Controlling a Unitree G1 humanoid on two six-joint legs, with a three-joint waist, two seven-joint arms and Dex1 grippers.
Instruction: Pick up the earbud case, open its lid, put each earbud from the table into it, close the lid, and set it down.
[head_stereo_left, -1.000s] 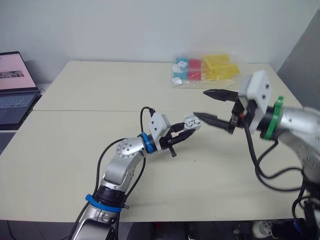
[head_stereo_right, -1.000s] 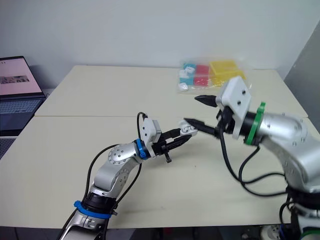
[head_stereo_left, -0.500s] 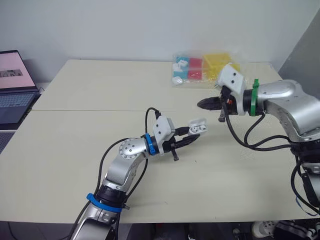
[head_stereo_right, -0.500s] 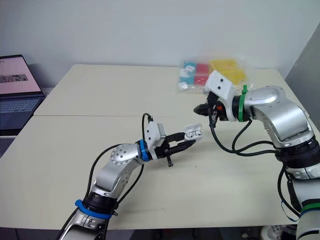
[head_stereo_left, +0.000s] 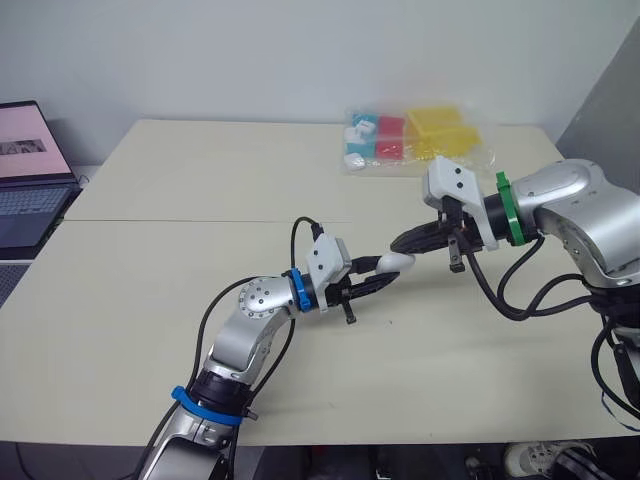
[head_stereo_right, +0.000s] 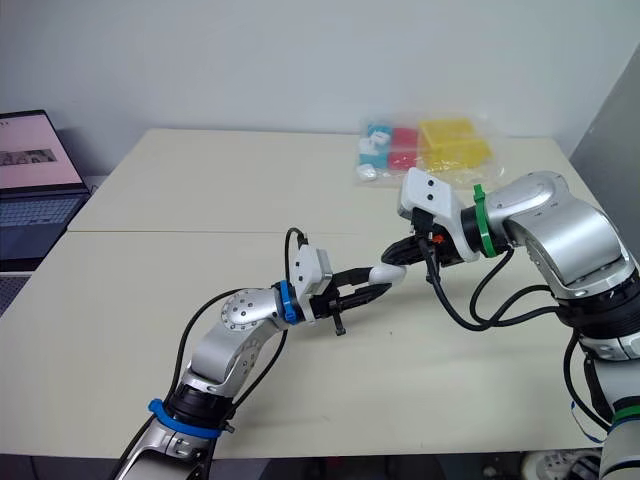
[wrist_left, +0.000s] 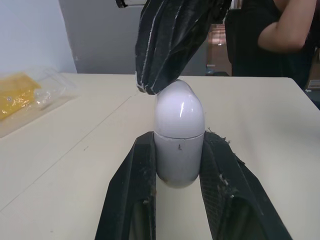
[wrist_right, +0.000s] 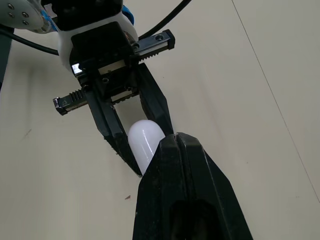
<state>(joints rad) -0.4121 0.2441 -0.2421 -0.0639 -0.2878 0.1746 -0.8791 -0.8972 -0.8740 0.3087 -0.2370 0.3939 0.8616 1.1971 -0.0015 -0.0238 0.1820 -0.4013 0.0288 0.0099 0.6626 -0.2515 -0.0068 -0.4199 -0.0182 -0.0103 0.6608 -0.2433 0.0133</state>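
Surface: pale beige surface (head_stereo_left: 200, 180), with a laptop (head_stereo_left: 30, 170) beyond its far left edge and a clear bag of coloured boxes (head_stereo_left: 410, 138) at the far right.
Earbud case: the earbud case (head_stereo_left: 398, 262) is held above the middle of the surface, with the lid down and a seam line showing around its waist.
Left gripper: the left gripper (head_stereo_left: 383, 271) clamps the lower half of the case between both fingers.
Right gripper: the right gripper (head_stereo_left: 400, 243) has its fingers pressed together, and the tips touch the rounded lid end.
Key relation: the case's long axis runs along the left fingers. Its lid end points right and far, straight at the right gripper's tips, which reach in from the right.
Step judged: the lid looks closed. Setting the case down likely falls to the left arm, the nearer one, after the right tips back away.
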